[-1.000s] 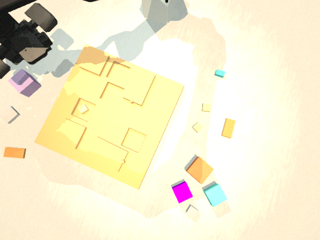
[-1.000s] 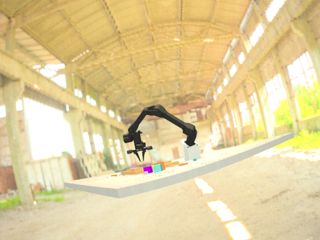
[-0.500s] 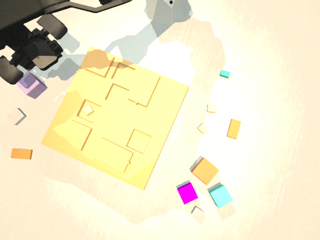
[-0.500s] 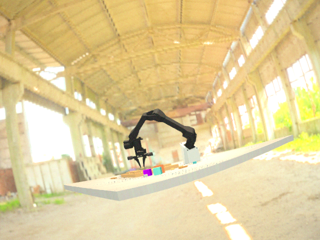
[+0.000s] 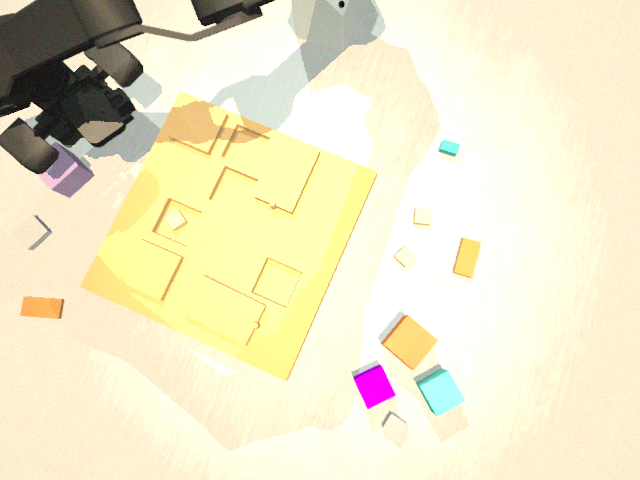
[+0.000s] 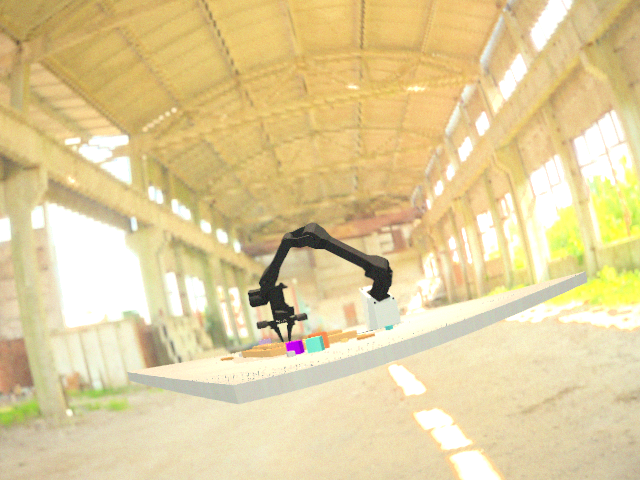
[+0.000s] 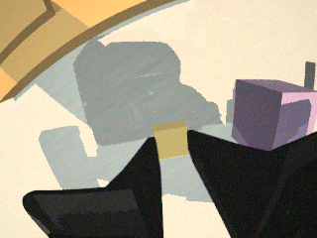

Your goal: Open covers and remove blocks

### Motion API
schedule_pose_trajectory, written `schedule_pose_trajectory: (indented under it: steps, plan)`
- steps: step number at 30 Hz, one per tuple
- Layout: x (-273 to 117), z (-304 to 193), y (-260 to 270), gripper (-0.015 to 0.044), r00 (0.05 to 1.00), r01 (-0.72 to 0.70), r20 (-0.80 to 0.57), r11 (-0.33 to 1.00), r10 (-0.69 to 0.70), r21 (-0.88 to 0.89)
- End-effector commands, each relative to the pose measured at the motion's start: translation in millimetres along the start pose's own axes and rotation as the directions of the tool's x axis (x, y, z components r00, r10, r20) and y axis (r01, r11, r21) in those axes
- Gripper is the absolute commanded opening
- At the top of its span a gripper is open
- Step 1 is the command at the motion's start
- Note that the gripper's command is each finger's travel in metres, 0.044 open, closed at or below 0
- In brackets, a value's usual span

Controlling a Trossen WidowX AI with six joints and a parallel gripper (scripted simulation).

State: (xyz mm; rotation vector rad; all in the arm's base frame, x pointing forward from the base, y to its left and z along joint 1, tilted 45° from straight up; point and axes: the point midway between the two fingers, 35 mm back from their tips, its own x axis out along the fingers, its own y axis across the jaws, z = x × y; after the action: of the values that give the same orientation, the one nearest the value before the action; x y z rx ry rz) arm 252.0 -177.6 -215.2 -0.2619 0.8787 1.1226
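My gripper (image 6: 285, 338) (image 7: 170, 140) is shut on a small yellow block (image 7: 171, 144), held above the table off the board's upper-left side in the top view, where the fingertips are hidden by the hand. The yellow puzzle board (image 5: 338, 206) (image 6: 262, 352) (image 7: 94, 12) shows several recessed outlines. A small pale block (image 5: 175, 220) sits in a well at its left part. A square well at the lower right looks empty. Glare blurs the covers, so I cannot tell how each stands. Two small pale blocks (image 5: 421, 217) (image 5: 404, 257) lie on the table right of the board.
A purple cube (image 5: 69, 173) (image 7: 258, 114) stands close beside the hand. An orange slab (image 5: 41, 307) lies left of the board. Right of it are a small teal block (image 5: 449, 147), another orange slab (image 5: 466, 257), an orange cube (image 5: 409, 342), a magenta cube (image 5: 374, 386) and a turquoise cube (image 5: 441, 392).
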Motion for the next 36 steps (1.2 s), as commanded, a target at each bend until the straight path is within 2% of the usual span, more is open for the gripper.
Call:
schedule_pose_trajectory:
  steps: [1,7,21,36]
  plan:
    - [10,2,4,0.0080,1.000,-0.009,0.006,1.000,0.009,0.008]
    - [11,2,4,0.0080,1.000,-0.009,0.006,1.000,0.009,0.008]
    - [6,0,2,0.0440,1.000,-0.005,0.002,1.000,0.005,0.001]
    - [-41,0,1,0.0440,1.000,-0.006,0.001,1.000,0.006,0.006]
